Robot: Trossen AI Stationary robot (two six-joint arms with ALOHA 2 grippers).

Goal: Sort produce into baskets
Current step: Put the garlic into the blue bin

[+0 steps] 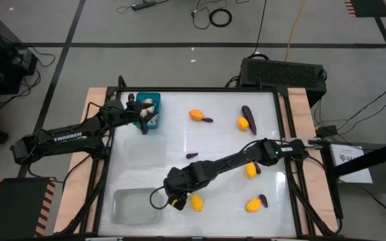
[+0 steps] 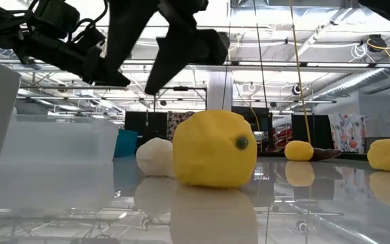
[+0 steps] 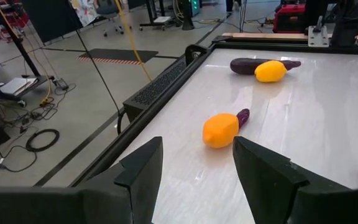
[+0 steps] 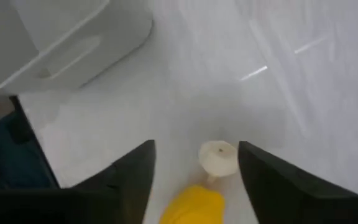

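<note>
My right gripper (image 4: 196, 144) is open and hangs above a whitish garlic bulb (image 4: 219, 157) and a yellow lemon (image 4: 194, 204) that rest on the table near its front edge, touching neither. In the high view the gripper (image 1: 176, 198) is just left of that lemon (image 1: 196, 202). The pale translucent bin (image 1: 136, 206) stands to its left. My left gripper (image 3: 197, 142) is open and empty over the teal bin (image 1: 149, 110) at the far left, which holds whitish pieces (image 1: 148, 102).
Loose produce lies across the table: a lemon with an eggplant (image 1: 196, 114) at the back, an eggplant and lemon (image 1: 245, 120) at the back right, a small eggplant (image 1: 191, 155) mid-table, and lemons (image 1: 250, 170) (image 1: 253, 205) on the right. A black box (image 1: 283, 70) sits behind the table.
</note>
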